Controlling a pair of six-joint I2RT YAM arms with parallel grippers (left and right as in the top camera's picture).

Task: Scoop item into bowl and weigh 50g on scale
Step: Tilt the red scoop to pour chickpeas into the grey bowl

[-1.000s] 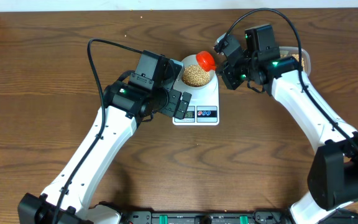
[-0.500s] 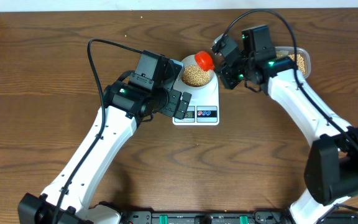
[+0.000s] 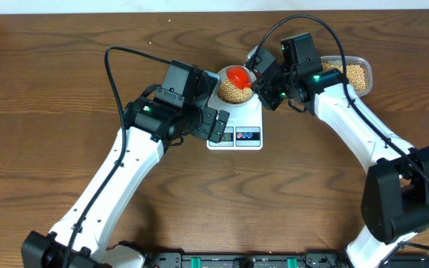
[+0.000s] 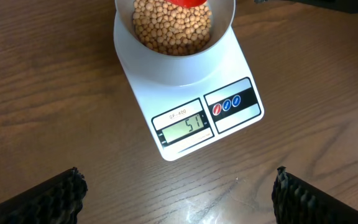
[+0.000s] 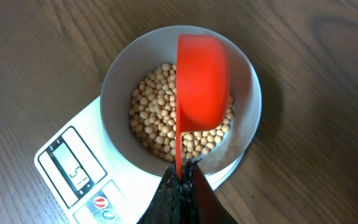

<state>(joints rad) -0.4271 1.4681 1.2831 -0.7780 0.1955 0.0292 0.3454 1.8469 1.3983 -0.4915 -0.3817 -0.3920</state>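
Note:
The pale bowl (image 3: 221, 75) stands on the white scale (image 3: 238, 117), holding a heap of beige beans (image 3: 232, 93). My right gripper (image 3: 263, 83) is shut on the thin handle of a red scoop (image 3: 237, 75). The scoop hangs over the bowl, turned on its side (image 5: 202, 81), just above the beans (image 5: 154, 118). My right gripper (image 5: 182, 175) sits at the bowl's right rim. My left gripper (image 4: 179, 199) is open with nothing in it, above the wood in front of the scale (image 4: 185, 90). The display (image 4: 182, 124) reads 51.
A clear plastic tub (image 3: 351, 73) with more beans sits on the table right of the scale, behind my right arm. The left arm's black wrist lies close against the scale's left side. Bare wood lies around the scale.
My right gripper has carried the red scoop left, from the bowl's right rim to over the beans. The tub behind it has come more into view. The left arm is still.

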